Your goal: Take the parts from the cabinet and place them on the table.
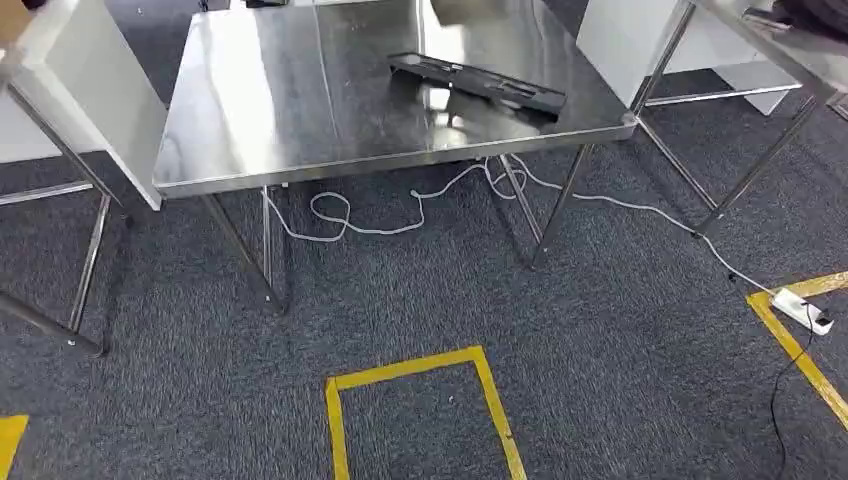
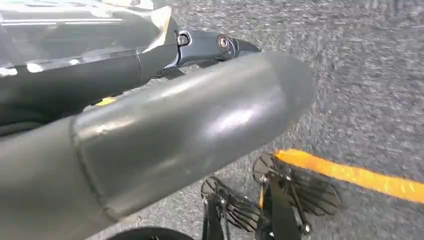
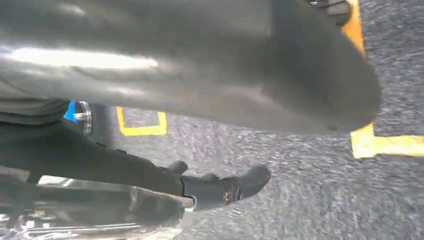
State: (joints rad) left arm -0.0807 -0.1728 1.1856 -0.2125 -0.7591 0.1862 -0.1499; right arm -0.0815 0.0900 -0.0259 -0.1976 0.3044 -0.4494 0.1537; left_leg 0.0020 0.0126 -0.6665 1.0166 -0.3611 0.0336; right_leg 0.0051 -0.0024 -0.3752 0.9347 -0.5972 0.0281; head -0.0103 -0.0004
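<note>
Grey carpet, yellow floor tape (image 1: 420, 365), steel table (image 1: 300, 110) ahead. Black tray-like part (image 1: 478, 81) lies on table's far right area, white cable (image 1: 400, 205) trailing beneath. Left hand (image 2: 165, 125) and right hand (image 3: 210, 70) hang over carpet — fingers spread and nothing held. Likely between fetches — next calls for turning toward cabinet.
</note>
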